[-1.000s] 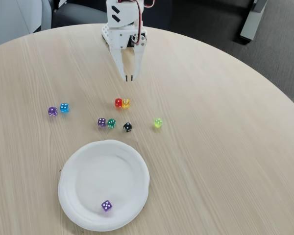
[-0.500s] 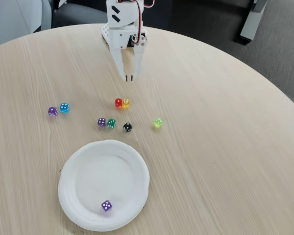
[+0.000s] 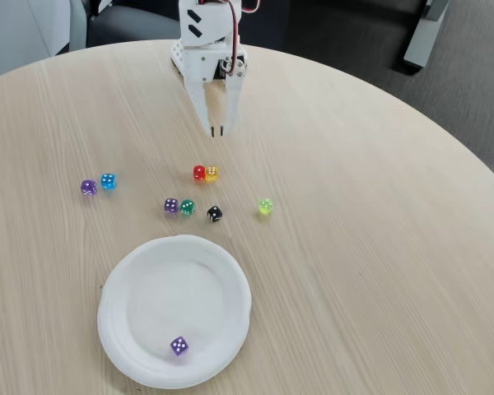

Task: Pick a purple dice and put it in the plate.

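Purple dice number three on the desk (image 3: 379,247). One (image 3: 179,346) lies inside the plate (image 3: 123,288), near its front rim, well below the jaws in the fixed view and slightly left of them; it sits turned so a corner faces the camera, white pips on top. A cube has no long axis to speak of. A second purple die (image 3: 171,206) rests on the bare wood below and left of the jaws, touching or just beside a dark green die (image 3: 187,207). A third purple die (image 3: 88,187) sits farther left, just beside a blue die (image 3: 108,180).

The white gripper (image 3: 217,130) hangs above the desk at the top of the view, its jaws pointing down toward the camera, tips nearly together and holding nothing. Directly below them lie a red die (image 3: 199,173) and an orange die (image 3: 212,173), touching. A black die (image 3: 215,214) and a yellow-green die (image 3: 265,206) lie lower still. No writing can be read anywhere.
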